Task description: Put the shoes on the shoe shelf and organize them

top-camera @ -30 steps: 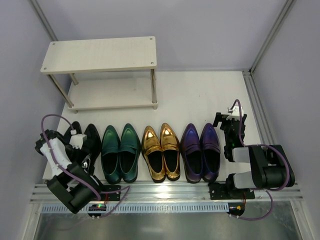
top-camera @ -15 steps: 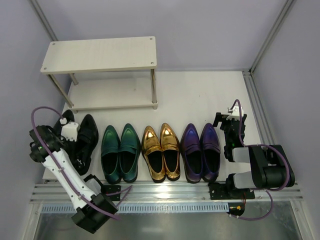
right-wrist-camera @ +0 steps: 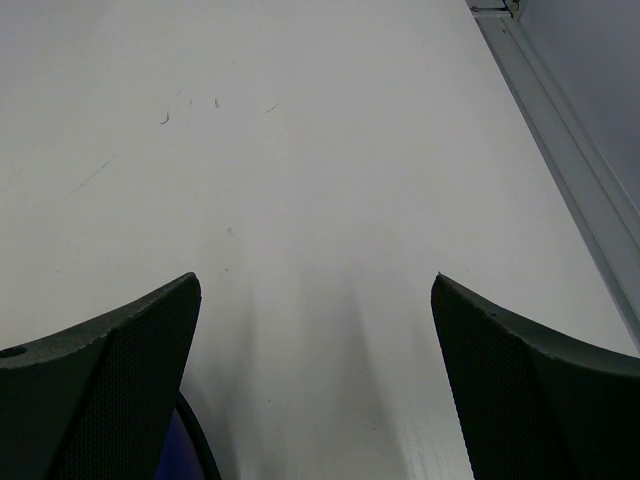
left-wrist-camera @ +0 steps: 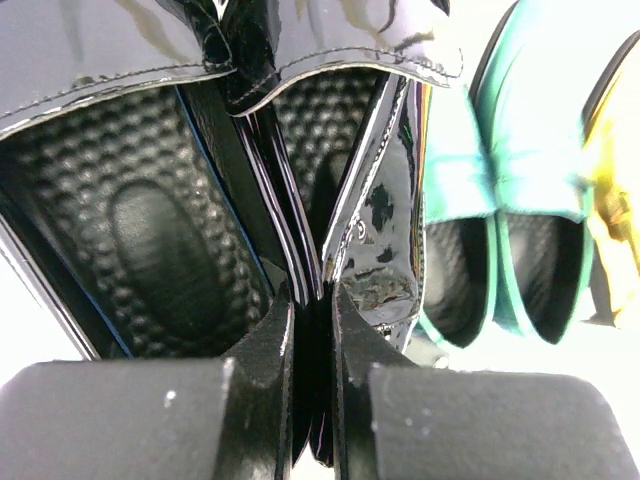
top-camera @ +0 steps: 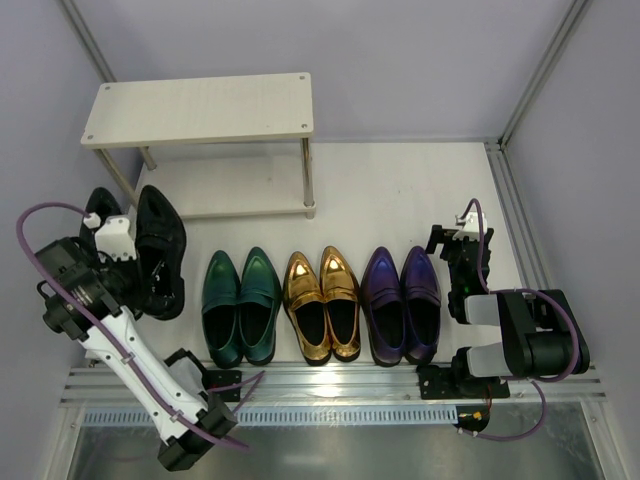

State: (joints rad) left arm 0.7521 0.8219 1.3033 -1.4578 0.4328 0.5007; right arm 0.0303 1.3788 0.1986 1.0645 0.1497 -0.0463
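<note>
From above, we see the left gripper (top-camera: 128, 262) holding the black shoes (top-camera: 160, 235) at the table's (top-camera: 400, 190) left edge, just in front of the shelf's (top-camera: 200, 108) left front leg. The pair's long axis runs near to far, with the toes towards the shelf. We cannot tell whether the pair hangs clear of the table. The green shoes (top-camera: 240, 305), gold shoes (top-camera: 322, 300) and purple shoes (top-camera: 402, 300) stand in a row, toes likewise far. The shelf is bare, so we judge this the first pair on its way. The next move calls for carrying it onto a board, clear of the leg.

In the left wrist view, the fingers (left-wrist-camera: 265, 340) are clenched on the two inner walls of the black shoes (left-wrist-camera: 130, 230), pinched together, with the green shoes (left-wrist-camera: 500, 180) beside them.

In the right wrist view, the right gripper (right-wrist-camera: 312, 285) is spread wide over bare table, grasping nothing.
</note>
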